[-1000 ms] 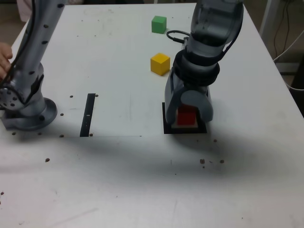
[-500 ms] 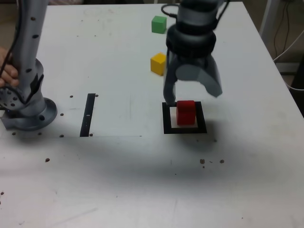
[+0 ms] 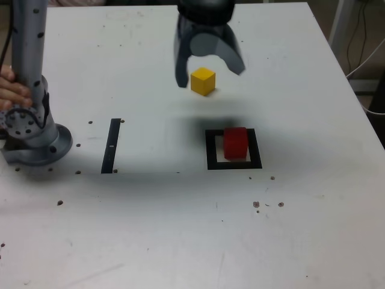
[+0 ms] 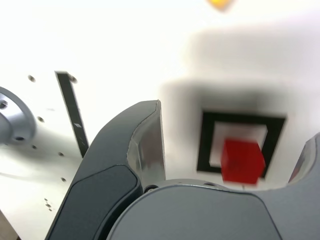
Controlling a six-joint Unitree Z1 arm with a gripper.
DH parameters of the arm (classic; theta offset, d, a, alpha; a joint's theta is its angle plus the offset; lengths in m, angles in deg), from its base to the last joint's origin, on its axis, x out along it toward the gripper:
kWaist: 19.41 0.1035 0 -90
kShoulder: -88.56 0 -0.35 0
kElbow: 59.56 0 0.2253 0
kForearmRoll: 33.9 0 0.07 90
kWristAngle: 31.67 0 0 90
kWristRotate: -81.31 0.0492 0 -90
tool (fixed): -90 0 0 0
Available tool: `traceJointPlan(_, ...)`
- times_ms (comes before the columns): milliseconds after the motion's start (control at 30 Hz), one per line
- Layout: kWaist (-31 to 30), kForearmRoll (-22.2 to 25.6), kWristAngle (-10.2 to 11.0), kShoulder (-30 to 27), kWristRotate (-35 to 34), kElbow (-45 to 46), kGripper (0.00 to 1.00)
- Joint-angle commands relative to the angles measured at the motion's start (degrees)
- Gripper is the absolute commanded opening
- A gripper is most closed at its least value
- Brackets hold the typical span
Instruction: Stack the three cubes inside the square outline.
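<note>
Pincer (image 3: 207, 63) lifted off red cube (image 3: 236, 143) (inside square outline (image 3: 211, 150)).

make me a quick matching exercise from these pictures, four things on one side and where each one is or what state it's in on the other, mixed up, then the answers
1. red cube
2. yellow cube
3. gripper
4. thin black strip

A. flat on the table, between the arm's base and the square outline
B. raised above the table, jaws open, holding nothing
C. inside the square outline
D. on the table outside the outline, framed by the open jaws in the exterior view

Pairs: 1-C, 2-D, 3-B, 4-A
</note>
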Motion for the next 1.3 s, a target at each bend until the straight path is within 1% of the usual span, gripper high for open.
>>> traceJointPlan(0, 2.27, -0.11, 0.89, -0.67, 0.99, 0.82, 0.99)
traceJointPlan(100, 5.78, -0.45, 2.32, -0.85, 2.22, 1.74, 0.99)
traceJointPlan(167, 7.54, -0.66, 2.76, -0.68, 2.59, 1.92, 0.99)
traceJointPlan(233, 8.97, -1.02, 2.57, -0.26, 2.73, 1.93, 0.99)
traceJointPlan(433, 11.56, -2.93, 0.9, 1.85, 4.76, 0.82, 0.99)
traceJointPlan(533, 12.22, -4.25, 1.25, 3.38, 8.05, -0.04, 0.99)
traceJointPlan(633, 12.82, -6.05, 2.27, 4.98, 12.71, -0.31, 0.99)
traceJointPlan(700, 13.14, -7.31, 3.38, 5.81, 16.77, -0.33, 0.99)
traceJointPlan(767, 13.41, -8.11, 4.85, 6.28, 21.07, -0.34, 0.99)
traceJointPlan(867, 13.8, -8.1, 7.64, 6.38, 27.21, -0.27, 0.99)
traceJointPlan(967, 14.44, -7.53, 10.33, 6.15, 31.96, 0.13, 0.99)
traceJointPlan(1033, 14.84, -7.75, 11.56, 5.77, 34.25, 0.66, 1.0)
traceJointPlan(1067, 14.96, -8.16, 11.9, 5.51, 35.09, 0.98, 1.0)
traceJointPlan(1133, 14.78, -9.5, 11.87, 4.97, 36.52, 1.82, 0.99)
traceJointPlan(1267, 13.76, -12.19, 10.11, 4.67, 38.06, 3.41, 0.95)
